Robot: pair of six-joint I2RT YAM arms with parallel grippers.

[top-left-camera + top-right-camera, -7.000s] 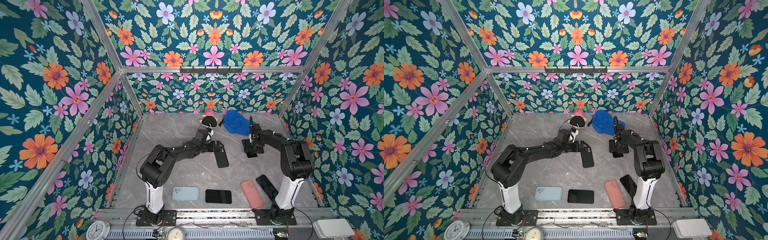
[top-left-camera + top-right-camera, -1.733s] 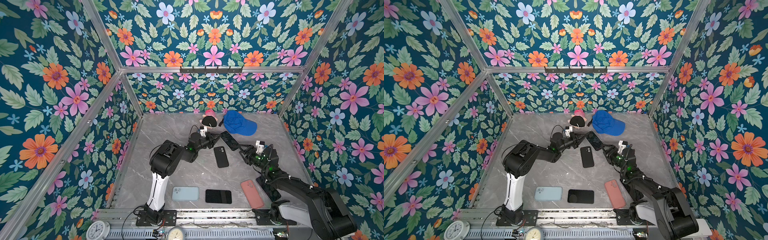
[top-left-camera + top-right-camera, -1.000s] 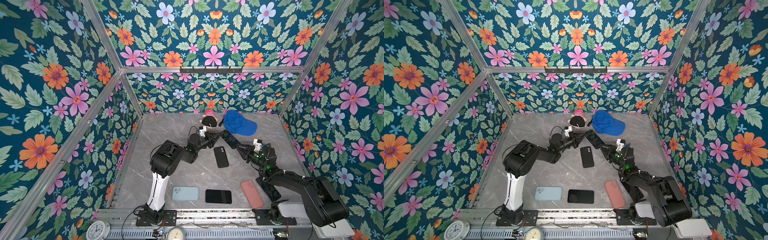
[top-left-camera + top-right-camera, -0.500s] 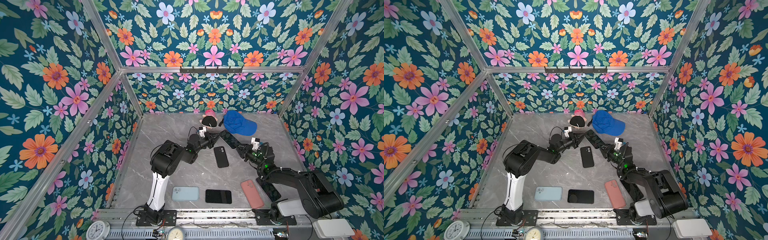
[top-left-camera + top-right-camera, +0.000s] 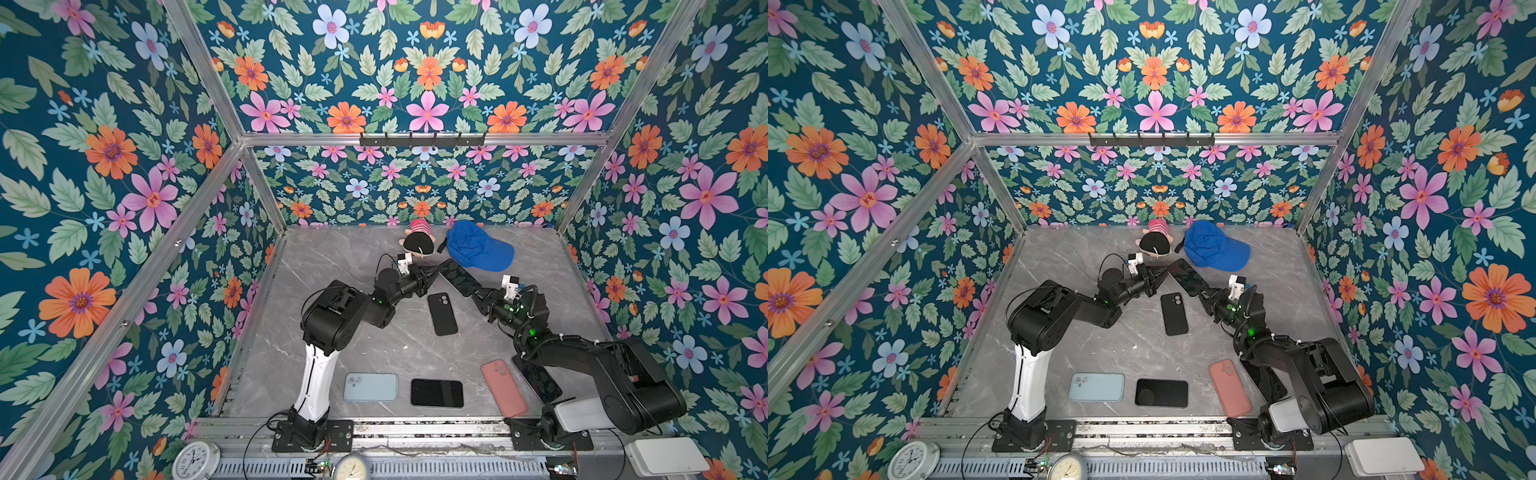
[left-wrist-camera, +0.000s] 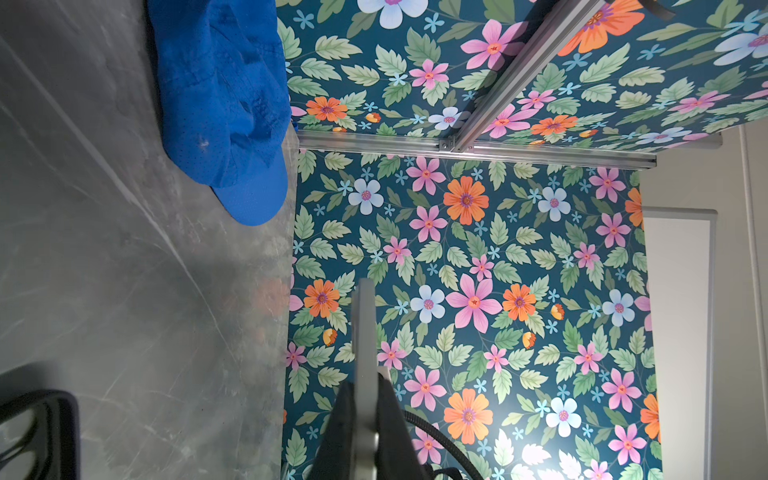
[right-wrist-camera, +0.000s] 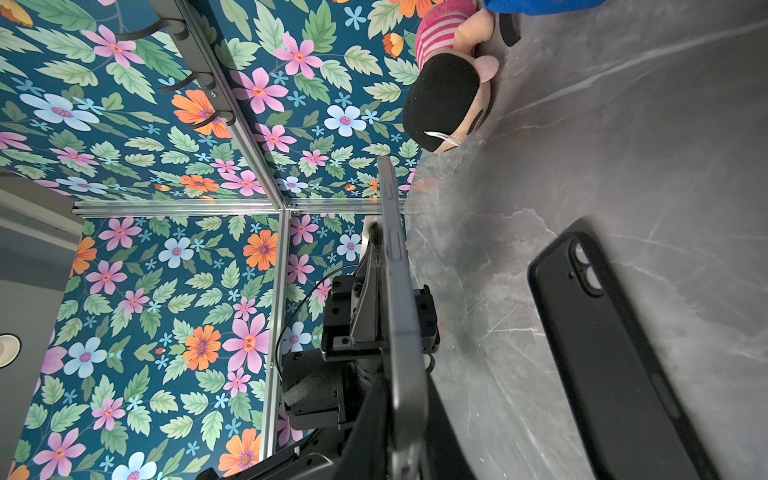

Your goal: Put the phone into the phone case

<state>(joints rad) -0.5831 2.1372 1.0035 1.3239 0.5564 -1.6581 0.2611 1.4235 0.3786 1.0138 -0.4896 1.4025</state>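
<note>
**A:** In both top views, mid-frame, the phone [image 5: 457, 277] hangs tilted over the table [image 5: 332, 266]. The left hand [image 5: 435, 275] is clamped on its upper-left end and the right hand [image 5: 475, 294] is closed on its lower-right end. The black phone case [image 5: 443, 313] lies flat just below, apart from it.

**B:** Left wrist view, lower centre: the phone's edge [image 6: 365, 332] is pinched between the fingers [image 6: 345, 415].

**A:** Right wrist view: edge-on too, with the case [image 7: 602, 353] at lower right.

**B:** Risk: uneven pulls from two grips could twist or drop it.

You're looking at a robot test booth. Aluminium framing [image 5: 291, 139] holds floral-printed walls [image 5: 424, 112] around a grey marbled surface [image 5: 332, 257].
</note>
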